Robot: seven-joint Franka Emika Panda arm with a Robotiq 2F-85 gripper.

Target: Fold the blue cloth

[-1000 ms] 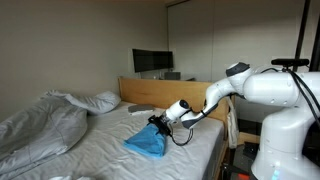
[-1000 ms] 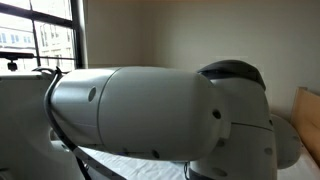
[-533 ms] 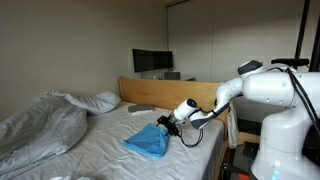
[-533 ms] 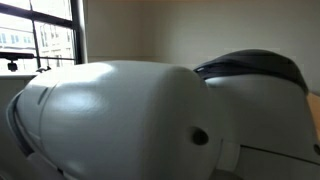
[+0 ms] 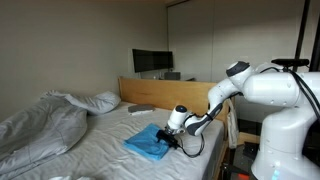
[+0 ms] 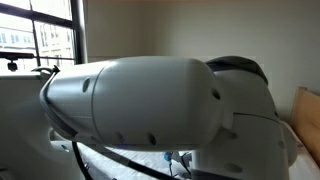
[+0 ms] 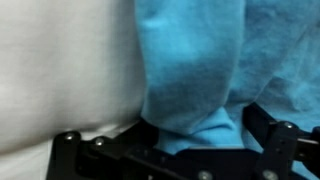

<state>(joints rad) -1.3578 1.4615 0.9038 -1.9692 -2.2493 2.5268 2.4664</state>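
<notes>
— On the bed (image 5: 100, 150), how did the blue cloth (image 5: 148, 143) lie?
— Rumpled, apparently partly doubled; fold judged unfinished. Gripper (image 5: 166, 138) jaws stood apart around its corner, clamping nothing.

The blue cloth (image 5: 147, 145) lies on the bed (image 5: 105, 140) near the edge beside the arm (image 5: 215, 105). The duvet (image 5: 40, 128) is heaped along the opposite edge.

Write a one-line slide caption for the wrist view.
Open end effector straddles an edge of the blue cloth on white bedding.
</notes>
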